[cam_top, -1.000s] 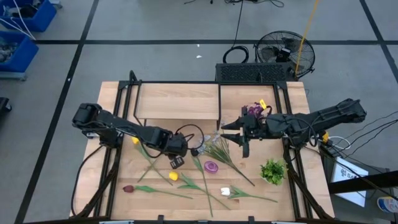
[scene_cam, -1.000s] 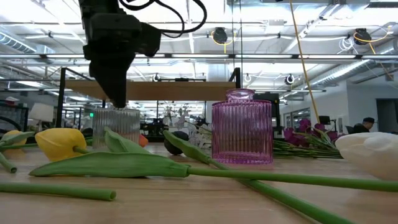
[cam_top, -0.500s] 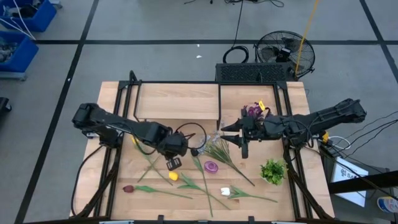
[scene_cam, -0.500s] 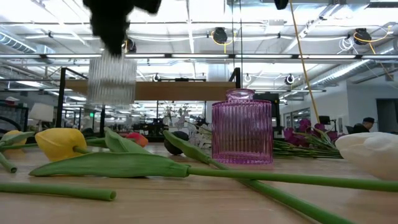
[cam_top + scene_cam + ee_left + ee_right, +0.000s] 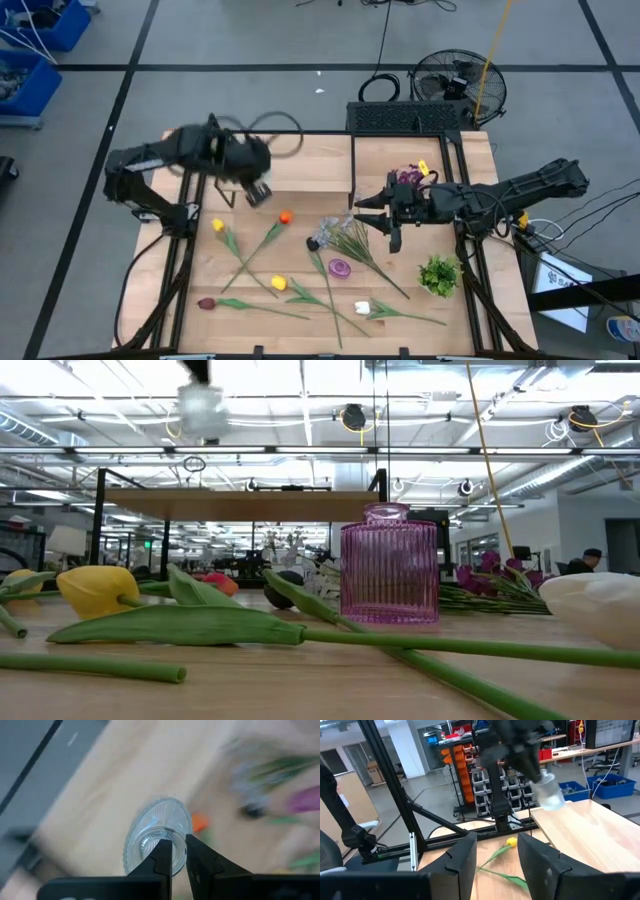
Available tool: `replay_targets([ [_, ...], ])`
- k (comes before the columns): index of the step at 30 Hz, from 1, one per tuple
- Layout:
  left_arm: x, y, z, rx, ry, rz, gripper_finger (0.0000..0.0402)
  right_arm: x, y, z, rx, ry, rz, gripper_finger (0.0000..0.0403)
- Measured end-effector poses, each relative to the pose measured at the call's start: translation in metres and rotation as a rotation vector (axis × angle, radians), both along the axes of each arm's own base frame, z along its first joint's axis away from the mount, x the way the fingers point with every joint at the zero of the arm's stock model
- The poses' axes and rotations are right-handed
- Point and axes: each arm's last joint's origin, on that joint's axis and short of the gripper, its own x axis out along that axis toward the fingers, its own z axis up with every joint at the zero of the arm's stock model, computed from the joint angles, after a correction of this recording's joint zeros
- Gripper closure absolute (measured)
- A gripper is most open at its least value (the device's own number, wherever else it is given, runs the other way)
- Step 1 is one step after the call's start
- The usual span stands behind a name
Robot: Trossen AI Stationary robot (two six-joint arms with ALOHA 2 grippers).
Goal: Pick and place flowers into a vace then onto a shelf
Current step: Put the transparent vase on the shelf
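Flowers (image 5: 300,270) scattered loose across the near half of the table (image 5: 470,160), none in a vase. Clear ribbed vase (image 5: 157,834) held high over the light-wood shelf (image 5: 285,160), pinched at the rim by the closed left gripper (image 5: 177,851). Pink ribbed vase (image 5: 388,565) upright among the stems. Right gripper (image 5: 385,215) parted and empty, just beside the pale sprays (image 5: 345,238).

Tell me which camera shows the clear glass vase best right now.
The left wrist view: the clear vase is sharp near its middle, the left gripper pinching its rim. The high view shows a small blur, the low view another near the top, the right wrist view a distant side.
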Motion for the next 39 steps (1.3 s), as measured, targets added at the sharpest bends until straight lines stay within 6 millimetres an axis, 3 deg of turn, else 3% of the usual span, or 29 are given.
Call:
replay_targets([
  [7, -0.018, 0.044, -0.006, 0.011, 0.082, -0.052, 0.0367, 0.0, 0.0, -0.001, -0.004, 0.006, 0.0, 0.0266],
  [15, -0.02, 0.078, -0.053, -0.123, 0.225, -0.049, 0.0367, 0.0, 0.0, -0.001, -0.006, 0.006, 0.0, 0.0266],
  [20, -0.018, 0.089, -0.07, -0.138, 0.204, -0.04, 0.0365, 0.0, 0.0, -0.001, -0.007, 0.009, 0.0, 0.0266],
  [27, -0.017, 0.103, -0.071, -0.128, 0.134, 0.006, 0.0322, 0.0, 0.0, -0.001, -0.012, 0.014, -0.002, 0.0266],
  [39, -0.02, 0.104, -0.071, -0.147, 0.148, 0.015, 0.0315, 0.0, 0.0, -0.001, -0.013, 0.014, -0.003, 0.0266],
])
